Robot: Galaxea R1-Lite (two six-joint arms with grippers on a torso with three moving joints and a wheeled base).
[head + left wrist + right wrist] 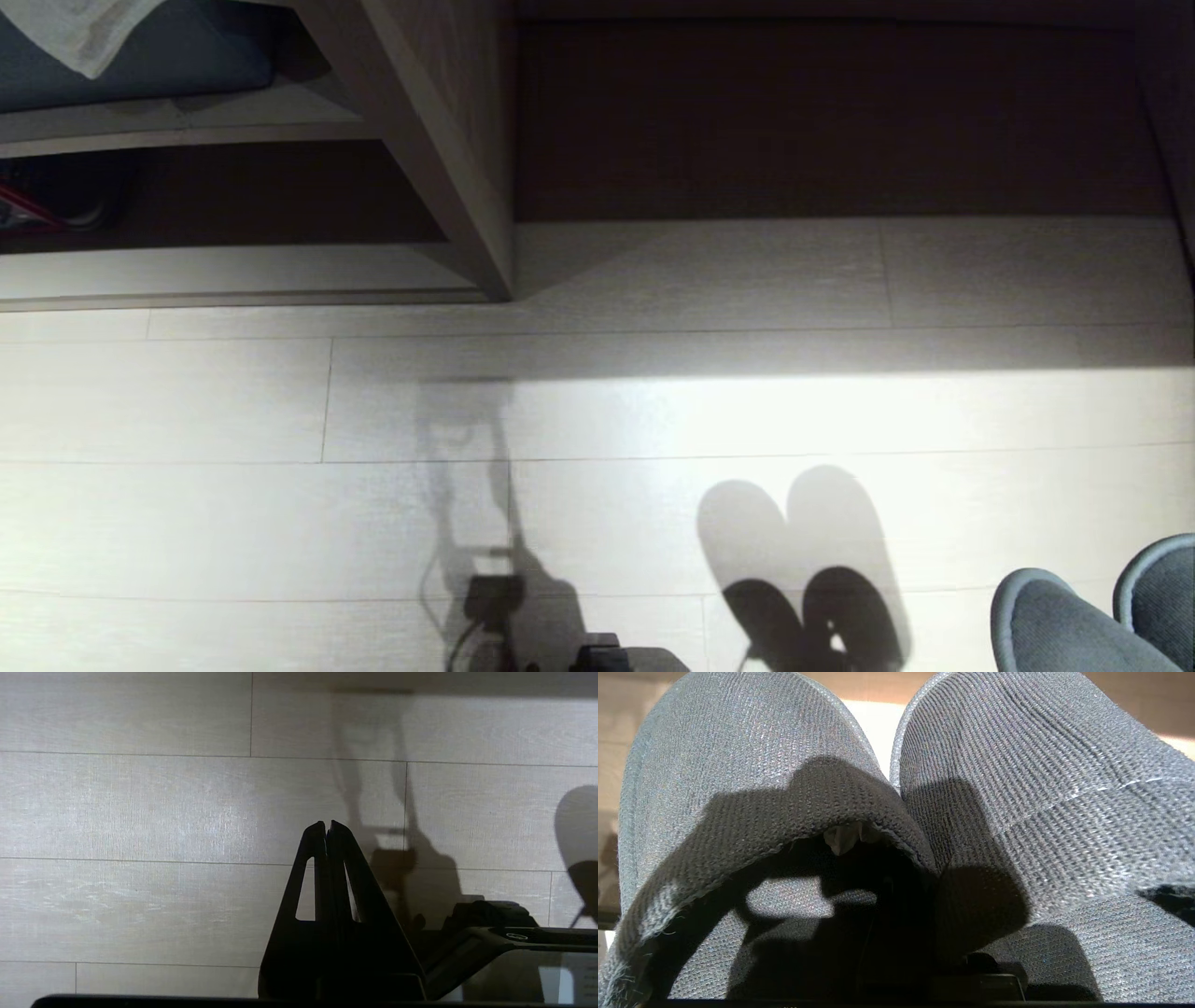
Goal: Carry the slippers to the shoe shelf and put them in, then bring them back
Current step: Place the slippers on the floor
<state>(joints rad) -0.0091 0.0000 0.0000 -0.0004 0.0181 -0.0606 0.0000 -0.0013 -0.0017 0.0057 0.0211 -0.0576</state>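
The two grey-blue ribbed slippers (1064, 625) show their toes at the lower right corner of the head view, lifted above the floor. In the right wrist view the slippers (1017, 765) lie side by side and fill the picture. My right gripper (896, 891) sits in shadow where their inner edges meet and is shut on them. The shoe shelf (233, 275) is the low compartment at the upper left, with a pale base board and a dark back. My left gripper (326, 826) hangs shut over bare floor, holding nothing.
A taller shelf with a blue cushion (140, 65) and a white cloth (84, 33) sits above the shoe shelf. An upright wood panel (448, 159) divides it from a wide dark recess (831, 121). Pale plank floor (653, 411) spreads in front, crossed by shadows.
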